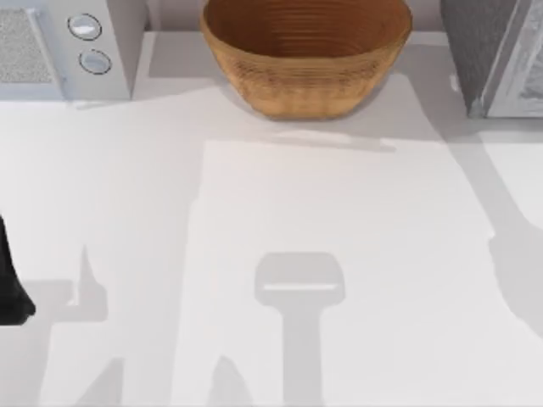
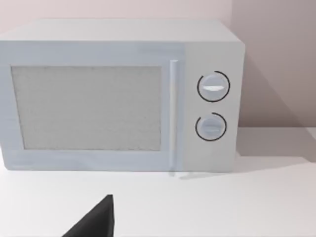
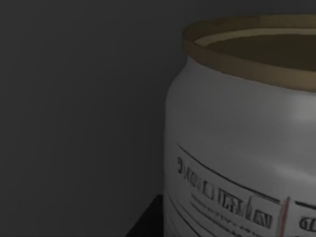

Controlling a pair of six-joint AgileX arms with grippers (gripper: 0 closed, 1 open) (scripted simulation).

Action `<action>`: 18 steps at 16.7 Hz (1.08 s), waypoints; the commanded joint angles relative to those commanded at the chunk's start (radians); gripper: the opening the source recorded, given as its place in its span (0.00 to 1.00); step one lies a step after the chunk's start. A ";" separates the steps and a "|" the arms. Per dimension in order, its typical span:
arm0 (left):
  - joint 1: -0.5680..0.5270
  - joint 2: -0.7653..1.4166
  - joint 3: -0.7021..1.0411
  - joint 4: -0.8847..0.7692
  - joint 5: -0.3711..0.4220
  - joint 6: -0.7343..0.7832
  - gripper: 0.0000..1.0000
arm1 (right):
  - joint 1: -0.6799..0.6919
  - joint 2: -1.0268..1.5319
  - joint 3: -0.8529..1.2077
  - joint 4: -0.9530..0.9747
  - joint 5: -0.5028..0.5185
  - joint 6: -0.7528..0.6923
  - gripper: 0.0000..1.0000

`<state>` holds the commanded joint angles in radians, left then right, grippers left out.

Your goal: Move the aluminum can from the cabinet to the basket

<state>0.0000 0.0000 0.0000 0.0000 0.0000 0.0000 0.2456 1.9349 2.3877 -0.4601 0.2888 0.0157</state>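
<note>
We're early in this one. The basket (image 1: 307, 59) sits at twelve o'clock on the table (image 1: 339, 254) and we see nothing inside it. The cabinet (image 1: 496, 55) stands at about one o'clock, in the far right corner. From our right wrist, the can (image 3: 242, 143) looms very close in a dim space with grey walls, upright, its yellowish rim at the top. We judge it's in the cabinet and our right arm has reached in for it. Whether the right gripper is closed on it, we cannot tell. Our left arm (image 1: 13, 280) waits at nine o'clock by the table's left edge, facing the microwave (image 2: 118, 96); one dark fingertip (image 2: 96, 222) shows, but open or closed, we cannot tell. Left to do: secure the can, draw it out, carry it across, drop it in the basket.
</note>
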 joint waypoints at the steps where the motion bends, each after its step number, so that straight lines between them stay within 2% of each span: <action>1: 0.000 0.000 0.000 0.000 0.000 0.000 1.00 | 0.012 -0.020 -0.015 -0.017 0.021 0.000 0.00; 10: 0.000 0.000 0.000 0.000 0.000 0.000 1.00 | 0.190 -0.426 -0.176 -0.201 0.148 0.001 0.00; 13: 0.000 0.000 0.000 0.000 0.000 0.000 1.00 | 0.211 -0.460 -0.212 -0.239 0.192 -0.001 0.00; 18: 0.000 0.000 0.000 0.000 0.000 0.000 1.00 | 0.204 -0.465 -0.224 -0.234 0.183 0.002 0.00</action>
<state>0.0000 0.0000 0.0000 0.0000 0.0000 0.0000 0.4495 1.4699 2.1634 -0.6946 0.4717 0.0172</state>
